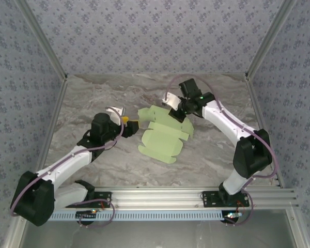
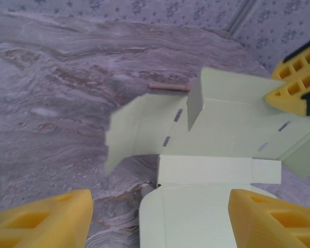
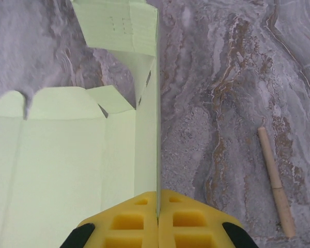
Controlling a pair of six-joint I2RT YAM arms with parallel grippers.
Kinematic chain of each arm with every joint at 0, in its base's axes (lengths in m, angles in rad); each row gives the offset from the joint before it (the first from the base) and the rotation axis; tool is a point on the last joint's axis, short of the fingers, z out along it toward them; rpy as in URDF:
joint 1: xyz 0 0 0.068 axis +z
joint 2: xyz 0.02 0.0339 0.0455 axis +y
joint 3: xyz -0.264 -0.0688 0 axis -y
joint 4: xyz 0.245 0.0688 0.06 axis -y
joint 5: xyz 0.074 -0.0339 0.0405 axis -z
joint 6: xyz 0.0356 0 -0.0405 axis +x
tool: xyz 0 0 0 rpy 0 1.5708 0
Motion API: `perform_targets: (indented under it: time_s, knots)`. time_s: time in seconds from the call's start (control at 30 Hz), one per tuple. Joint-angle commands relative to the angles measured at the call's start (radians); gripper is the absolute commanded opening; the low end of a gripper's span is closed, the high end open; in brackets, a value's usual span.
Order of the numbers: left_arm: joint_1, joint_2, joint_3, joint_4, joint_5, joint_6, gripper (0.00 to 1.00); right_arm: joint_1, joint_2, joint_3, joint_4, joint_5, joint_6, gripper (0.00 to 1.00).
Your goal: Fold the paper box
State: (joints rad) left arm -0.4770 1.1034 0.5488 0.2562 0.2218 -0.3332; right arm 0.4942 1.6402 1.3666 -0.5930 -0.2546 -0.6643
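The paper box is a pale green die-cut sheet lying mostly flat in the middle of the marble table, with some panels raised. My right gripper is shut on the edge of one panel, holding it upright at the sheet's far right side. My left gripper is open at the sheet's left edge. Nothing is between its yellow fingers. The right gripper's yellow fingers hold the far panel.
A thin tan wooden stick lies on the table behind the held panel; its end also peeks out behind the sheet. Patterned walls enclose the table on three sides, and an aluminium rail runs along the near edge.
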Motion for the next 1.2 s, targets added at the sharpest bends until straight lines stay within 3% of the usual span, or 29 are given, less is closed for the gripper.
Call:
perform_targets:
  time_s: [0.0,0.4,0.8,1.17]
  knots:
    - [0.009,-0.034,-0.034,-0.019,-0.086,-0.055,0.70,0.041,-0.002,-0.054,0.123,0.129,-0.101,0.00]
    - [0.011,-0.063,-0.077,-0.016,-0.215,-0.031,0.71,0.130,-0.076,-0.379,0.559,0.298,-0.221,0.00]
    - [0.073,0.066,-0.043,0.049,-0.089,-0.004,0.72,0.147,-0.201,-0.550,0.836,0.307,-0.353,0.00]
    - [0.110,0.227,0.031,0.066,-0.088,0.068,0.72,0.170,-0.165,-0.661,1.076,0.398,-0.559,0.00]
